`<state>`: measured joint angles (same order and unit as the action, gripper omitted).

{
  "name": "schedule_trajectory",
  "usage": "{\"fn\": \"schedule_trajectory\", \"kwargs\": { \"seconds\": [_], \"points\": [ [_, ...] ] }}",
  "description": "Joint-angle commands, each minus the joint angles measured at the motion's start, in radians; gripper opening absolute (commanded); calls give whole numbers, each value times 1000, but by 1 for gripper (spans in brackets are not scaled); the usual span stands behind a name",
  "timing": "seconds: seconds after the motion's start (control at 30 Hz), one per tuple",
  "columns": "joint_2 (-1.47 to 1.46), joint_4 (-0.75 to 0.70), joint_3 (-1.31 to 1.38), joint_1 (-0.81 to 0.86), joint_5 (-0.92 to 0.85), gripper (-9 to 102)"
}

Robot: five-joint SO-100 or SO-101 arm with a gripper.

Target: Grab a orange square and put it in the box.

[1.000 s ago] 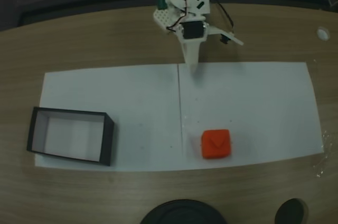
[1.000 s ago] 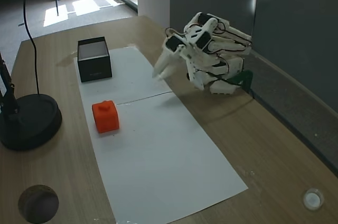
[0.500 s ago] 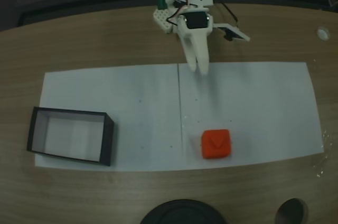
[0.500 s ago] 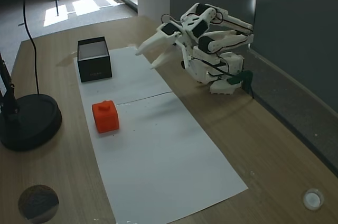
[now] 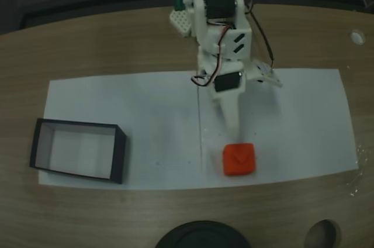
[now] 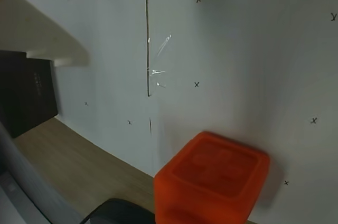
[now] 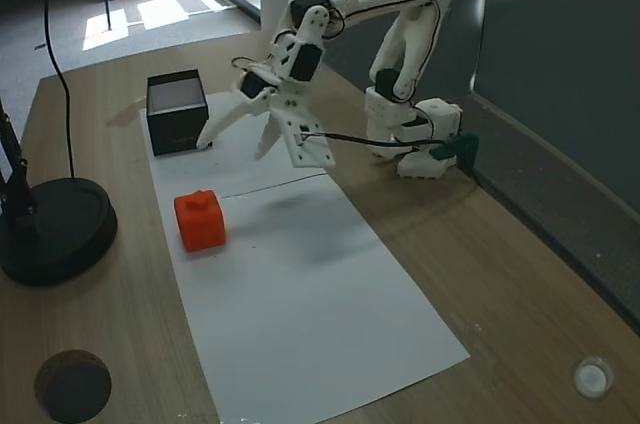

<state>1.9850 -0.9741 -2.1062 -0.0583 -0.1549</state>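
Note:
The orange square [image 5: 238,159] lies on the white paper near the table's front edge, also seen at the left of the sheet [image 7: 199,221] and large at the bottom of the wrist view [image 6: 211,179]. The box [image 5: 78,150] stands empty at the paper's left end, far from the cube; it shows as a black box [image 7: 178,111] and as a dark wall [image 6: 26,94]. My gripper [image 5: 231,125] hovers above the paper just behind the cube, apart from it. In the side fixed view the gripper [image 7: 235,144] is open with nothing between its fingers. One pale finger [image 6: 37,34] enters the wrist view at upper left.
A black round lamp base [image 5: 201,236] sits at the table's front edge, close to the cube, with its stand [image 7: 50,229]. A dark round hole [image 5: 321,236] is beside it. A small white cap [image 5: 357,37] lies far right. A grey wall stands behind the arm's base [image 7: 415,134].
The arm has unfolded from its base and reached forward over the paper toward the orange square. Its fingers have spread apart. Cube and box have not moved.

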Motion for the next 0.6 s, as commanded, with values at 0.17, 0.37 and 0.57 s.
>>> {"fn": "schedule_trajectory", "kwargs": {
  "seconds": [0.17,0.37,0.57],
  "points": [
    [-268,-141,417,-38,11,41],
    [-391,-238,627,-83,2,41],
    [-525,-242,680,-104,2,41]
  ]
}}
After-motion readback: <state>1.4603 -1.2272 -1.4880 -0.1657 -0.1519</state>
